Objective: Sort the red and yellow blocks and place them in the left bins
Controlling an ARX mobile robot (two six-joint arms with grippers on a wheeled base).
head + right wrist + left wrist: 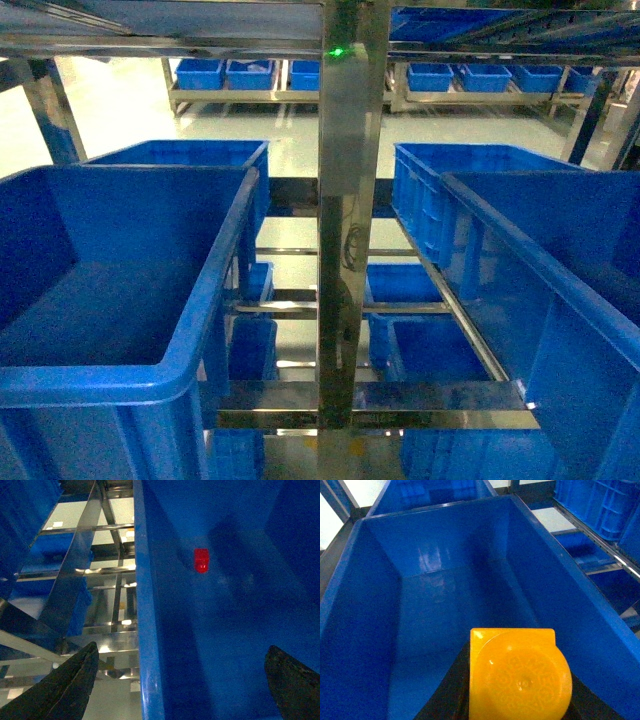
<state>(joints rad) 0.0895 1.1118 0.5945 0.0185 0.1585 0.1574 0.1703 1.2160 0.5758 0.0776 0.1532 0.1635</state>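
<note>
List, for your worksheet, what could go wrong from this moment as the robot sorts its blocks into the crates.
1. The red block lies deep in a blue crate; the open right gripper straddles the crate's rim, so lowering it might hit the wall.
2. The yellow block appears held by the left gripper over the left crate; released from here, it could bounce.

The larger glossy orange-yellow plastic brick (517, 675) shows its round stud face-on to the left wrist camera, faint embossed lettering on the stud, its square body behind. It sits at the bottom of that view, right at the tool, above the interior of a large deep blue plastic crate (365, 625). The small glossy red plastic brick (201, 560) lies inside another deep blue crate (150, 630), well ahead of the right tool.
</note>
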